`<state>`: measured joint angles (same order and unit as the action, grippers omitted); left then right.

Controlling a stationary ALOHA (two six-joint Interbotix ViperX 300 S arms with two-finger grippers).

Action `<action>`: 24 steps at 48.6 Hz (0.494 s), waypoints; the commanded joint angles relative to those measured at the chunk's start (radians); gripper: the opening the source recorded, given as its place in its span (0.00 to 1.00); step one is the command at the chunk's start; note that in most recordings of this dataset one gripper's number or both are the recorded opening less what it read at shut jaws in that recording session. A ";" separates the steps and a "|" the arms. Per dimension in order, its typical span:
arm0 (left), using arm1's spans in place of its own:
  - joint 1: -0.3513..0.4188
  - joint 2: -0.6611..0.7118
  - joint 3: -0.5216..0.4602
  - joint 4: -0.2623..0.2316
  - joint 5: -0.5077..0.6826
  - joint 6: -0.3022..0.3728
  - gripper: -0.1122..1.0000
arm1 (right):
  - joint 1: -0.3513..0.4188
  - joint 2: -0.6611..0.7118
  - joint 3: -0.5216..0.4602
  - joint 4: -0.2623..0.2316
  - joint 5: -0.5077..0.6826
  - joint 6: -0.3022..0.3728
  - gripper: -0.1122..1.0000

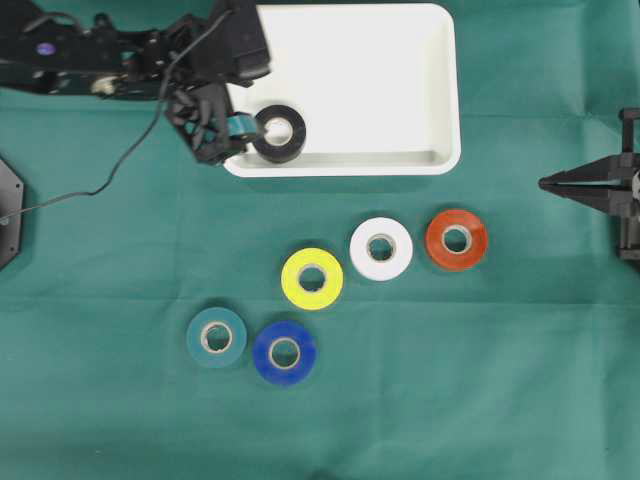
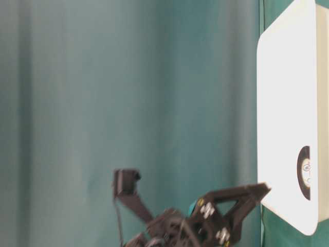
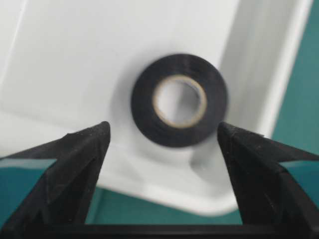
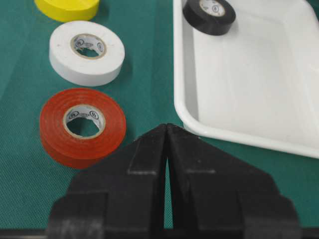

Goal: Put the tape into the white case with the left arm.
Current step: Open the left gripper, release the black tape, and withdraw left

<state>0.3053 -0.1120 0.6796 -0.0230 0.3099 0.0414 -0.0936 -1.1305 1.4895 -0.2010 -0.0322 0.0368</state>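
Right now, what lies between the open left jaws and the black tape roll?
Nothing but bare white case floor and rim. In the left wrist view the black tape roll lies flat just beyond the left gripper, untouched.

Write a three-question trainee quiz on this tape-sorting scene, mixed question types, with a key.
1. True or false: the black tape roll lies inside the white case.
2. How many tape rolls lie on the green cloth outside the case?
3. Which claw is open? A) left claw B) right claw C) both

Key: 1. True. 2. Five: yellow roll, white roll, red roll, teal roll, blue roll. 3. A; its fingers stand apart, clear of the roll.
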 commanded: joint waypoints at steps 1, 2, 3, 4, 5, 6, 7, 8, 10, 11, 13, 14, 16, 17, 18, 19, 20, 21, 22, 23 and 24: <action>-0.023 -0.069 0.021 0.002 -0.005 0.000 0.89 | -0.002 0.008 -0.011 0.000 -0.005 0.002 0.02; -0.028 -0.078 0.031 0.002 -0.005 0.000 0.88 | -0.002 0.008 -0.011 -0.002 -0.005 0.002 0.02; -0.032 -0.087 0.040 0.002 -0.005 -0.002 0.88 | -0.002 0.006 -0.011 0.000 -0.005 0.002 0.02; -0.037 -0.097 0.048 0.000 -0.005 -0.002 0.88 | -0.002 0.008 -0.011 -0.002 -0.005 0.002 0.02; -0.040 -0.106 0.058 0.000 -0.005 -0.002 0.88 | -0.002 0.008 -0.009 -0.002 -0.005 0.002 0.02; -0.046 -0.115 0.067 0.000 -0.005 -0.002 0.88 | -0.002 0.006 -0.011 -0.002 -0.005 0.002 0.02; -0.048 -0.124 0.075 0.000 -0.006 -0.002 0.88 | -0.002 0.008 -0.011 -0.002 -0.005 0.002 0.02; -0.052 -0.140 0.089 0.000 -0.005 -0.002 0.88 | -0.002 0.006 -0.011 -0.002 -0.005 0.002 0.02; -0.057 -0.160 0.107 0.000 -0.005 -0.002 0.88 | -0.002 0.006 -0.009 -0.002 -0.005 0.002 0.02; -0.058 -0.169 0.117 0.000 -0.005 -0.002 0.88 | -0.002 0.008 -0.011 -0.002 -0.005 0.002 0.02; -0.060 -0.187 0.133 0.000 -0.006 -0.002 0.88 | -0.002 0.006 -0.011 -0.002 -0.005 0.002 0.02; -0.060 -0.196 0.143 0.000 -0.008 -0.003 0.88 | -0.002 0.006 -0.009 -0.002 -0.005 0.002 0.02; -0.061 -0.213 0.160 0.000 -0.008 -0.002 0.88 | -0.002 0.006 -0.011 -0.002 -0.005 0.002 0.02; -0.063 -0.222 0.169 0.000 -0.009 -0.002 0.88 | -0.002 0.008 -0.011 -0.002 -0.005 0.002 0.02; -0.063 -0.230 0.178 0.000 -0.009 -0.002 0.88 | -0.002 0.006 -0.011 -0.002 -0.005 0.002 0.02; -0.064 -0.236 0.186 0.000 -0.009 -0.002 0.88 | -0.002 0.006 -0.009 -0.002 -0.005 0.002 0.02; -0.064 -0.244 0.193 0.000 -0.009 -0.002 0.88 | -0.002 0.006 -0.011 -0.002 -0.005 0.002 0.02; -0.066 -0.250 0.201 0.000 -0.009 -0.002 0.88 | -0.002 0.006 -0.011 -0.002 -0.005 0.002 0.02; -0.069 -0.256 0.207 0.000 -0.009 0.000 0.88 | -0.002 0.006 -0.011 -0.002 -0.005 0.002 0.02; -0.069 -0.262 0.215 0.000 -0.009 0.000 0.89 | -0.002 0.006 -0.011 -0.002 -0.003 0.002 0.02; -0.072 -0.267 0.221 0.000 -0.009 0.000 0.88 | -0.002 0.006 -0.011 -0.002 -0.005 0.002 0.02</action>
<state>0.2424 -0.3467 0.8928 -0.0230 0.3083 0.0399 -0.0936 -1.1321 1.4895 -0.2010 -0.0322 0.0368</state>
